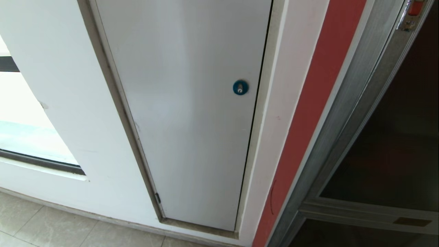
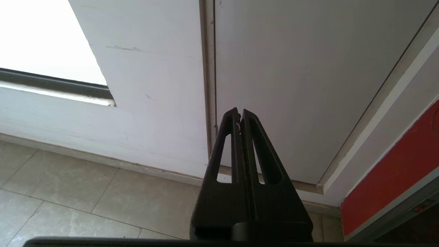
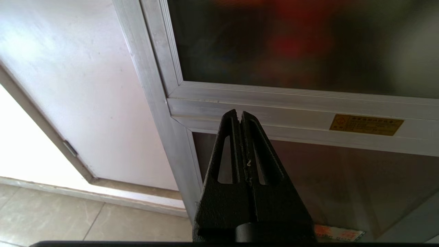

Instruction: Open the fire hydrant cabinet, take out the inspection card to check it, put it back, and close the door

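Right gripper [image 3: 240,115] pressed together, empty, poised short of the door [image 3: 301,44], dark glass fully seated in the silver frame of the fire hydrant cabinet [image 1: 346,113]; orange-red latch [image 1: 415,7] up on the door's left edge. Left gripper [image 2: 239,112] likewise pinched flat on nothing, aimed at the white panel [image 1: 185,103] with round blue lock [image 1: 240,87]. Beyond, pale wall and tiled floor [image 2: 68,192]. Inspection card nowhere visible through the tinted pane.

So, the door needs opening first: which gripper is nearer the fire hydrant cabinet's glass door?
Right. The right gripper points at the door frame's lower rail; the left gripper faces the white panel beside the cabinet.
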